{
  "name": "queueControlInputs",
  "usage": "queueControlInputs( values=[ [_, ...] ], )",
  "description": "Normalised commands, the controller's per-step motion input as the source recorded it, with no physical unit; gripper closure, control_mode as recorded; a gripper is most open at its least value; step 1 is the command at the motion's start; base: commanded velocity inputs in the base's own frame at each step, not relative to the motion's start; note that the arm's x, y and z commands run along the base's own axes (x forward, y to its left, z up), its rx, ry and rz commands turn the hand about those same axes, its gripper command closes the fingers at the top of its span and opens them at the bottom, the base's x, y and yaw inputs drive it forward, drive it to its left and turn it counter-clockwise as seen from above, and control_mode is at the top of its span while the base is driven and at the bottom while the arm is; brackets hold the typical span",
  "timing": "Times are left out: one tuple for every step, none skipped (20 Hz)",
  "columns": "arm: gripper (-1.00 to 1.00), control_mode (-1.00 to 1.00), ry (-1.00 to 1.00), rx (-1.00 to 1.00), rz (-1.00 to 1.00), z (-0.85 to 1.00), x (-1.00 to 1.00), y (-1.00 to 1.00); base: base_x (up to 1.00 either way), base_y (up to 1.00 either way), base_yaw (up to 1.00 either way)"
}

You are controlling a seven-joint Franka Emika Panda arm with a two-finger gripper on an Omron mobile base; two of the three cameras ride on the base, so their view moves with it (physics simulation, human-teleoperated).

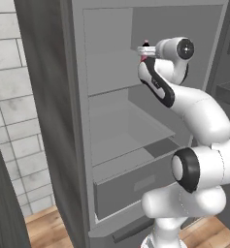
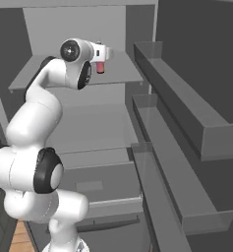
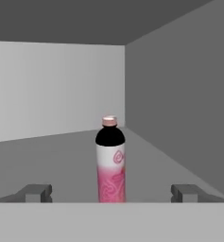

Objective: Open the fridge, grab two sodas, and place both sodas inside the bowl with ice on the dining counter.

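Observation:
The fridge (image 1: 114,126) stands open, its grey shelves bare but for one soda. That soda is a slim pink bottle (image 3: 110,165) with a black neck, upright on the top shelf right of the middle, well forward of the back wall. It also peeks out at the hand as the bottle (image 1: 145,46) and the bottle (image 2: 100,68). My gripper (image 3: 111,194) is open and reaches into the top shelf. Its fingers (image 3: 38,193) stand wide on either side of the bottle, apart from it. The gripper (image 2: 107,53) is level with the bottle. The bowl with ice and the dining counter are out of view.
The fridge door (image 1: 43,106) hangs open at the right, with a white tiled wall (image 1: 14,121) at the left. Door racks (image 2: 187,123) jut out at the right. A lower drawer (image 1: 136,186) sits under the shelves, above a wooden floor (image 1: 43,227).

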Motion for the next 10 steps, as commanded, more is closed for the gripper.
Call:
queueControlInputs(
  values=[
    [-1.00, -1.00, 0.02, 0.00, 0.00, 0.00, 0.30, -0.09, 0.00, 0.00, 0.00],
    [-1.00, -1.00, 0.03, 0.00, 0.00, 0.00, 0.28, -0.09, 0.00, 0.00, 0.00],
    [-1.00, -1.00, 0.03, 0.00, 0.00, 0.00, 0.27, -0.04, 0.00, 0.00, 0.00],
    [-1.00, -1.00, 0.03, 0.00, 0.00, 0.00, 0.26, -0.01, 0.00, 0.00, 0.00],
    [-1.00, -1.00, 0.04, 0.00, 0.00, 0.00, 0.26, 0.00, 0.00, 0.00, 0.00],
    [-1.00, -1.00, 0.05, 0.00, 0.00, 0.00, 0.28, 0.00, 0.00, 0.00, 0.00],
    [-1.00, -1.00, 0.04, 0.00, 0.00, 0.00, 0.25, 0.00, 0.00, 0.00, 0.00],
    [-1.00, -1.00, 0.04, 0.00, 0.00, 0.00, 0.25, 0.00, 0.00, 0.00, 0.00],
    [-1.00, -1.00, 0.04, 0.00, 0.00, 0.00, 0.22, 0.00, 0.00, 0.00, 0.00],
    [-1.00, -1.00, 0.05, 0.00, 0.00, 0.00, 0.22, 0.00, 0.00, 0.00, 0.00]
  ],
)
